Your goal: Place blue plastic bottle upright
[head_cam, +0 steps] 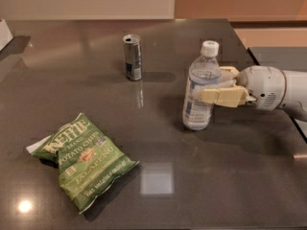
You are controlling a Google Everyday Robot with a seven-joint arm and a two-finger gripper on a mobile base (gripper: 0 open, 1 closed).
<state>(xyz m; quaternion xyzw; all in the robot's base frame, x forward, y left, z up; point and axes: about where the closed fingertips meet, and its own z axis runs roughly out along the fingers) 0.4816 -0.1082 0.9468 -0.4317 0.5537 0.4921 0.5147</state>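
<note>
The blue plastic bottle (200, 87) is clear with a white cap and a pale label. It stands on the dark table (158, 128) right of centre, its base on or just above the surface and its top leaning slightly to the right. My gripper (207, 85) reaches in from the right at label height. Its cream fingers (221, 96) are closed around the bottle's middle, one on the near side and one behind.
A slim silver-blue drink can (133, 57) stands upright at the back, left of the bottle. A green bag of potato chips (82, 160) lies at the front left. The table's right edge runs under my white arm (276, 87).
</note>
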